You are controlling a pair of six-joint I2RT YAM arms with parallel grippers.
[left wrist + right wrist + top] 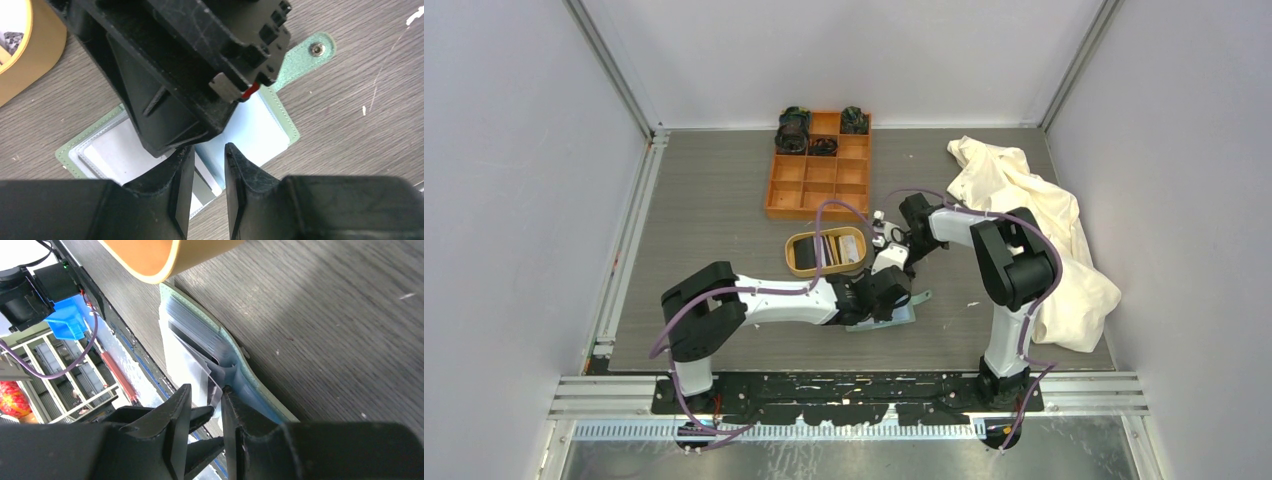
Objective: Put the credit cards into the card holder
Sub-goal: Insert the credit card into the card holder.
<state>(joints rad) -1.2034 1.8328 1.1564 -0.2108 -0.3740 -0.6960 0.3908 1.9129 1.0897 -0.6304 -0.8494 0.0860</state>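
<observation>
- The holder (107, 150) lies open and flat on the surface (714, 210), near the front edge, between the two arms
- It is green outside, with pale pockets inside; one half looks pale blue
- Its little tab (310, 50) sticks out to the side and has a round snap on it
- The left gripper (209, 150) is low over the middle of the holder
- Its fingers are a little way apart, and I can see nothing held between them, only the holder below
- The right gripper (206, 390) comes down from the far side and is just next to the left one, over the same spot
- Its fingers are a little way apart, and clear pocket sheets of the holder stand up between the tips; it looks like it is not yet pinching them
- The sheets near the right gripper are lifted up off the holder, and the rest lies flat
- The cards (844, 250) are in the oval tray (796, 255), just behind the holder; one looks dark and one white
- The tray is close to the holder; I cannot tell if they touch
- An orange box (824, 195) sits further back, with dark things in its far corners
- A big white cloth (1024, 220) lies crumpled on the right side
</observation>
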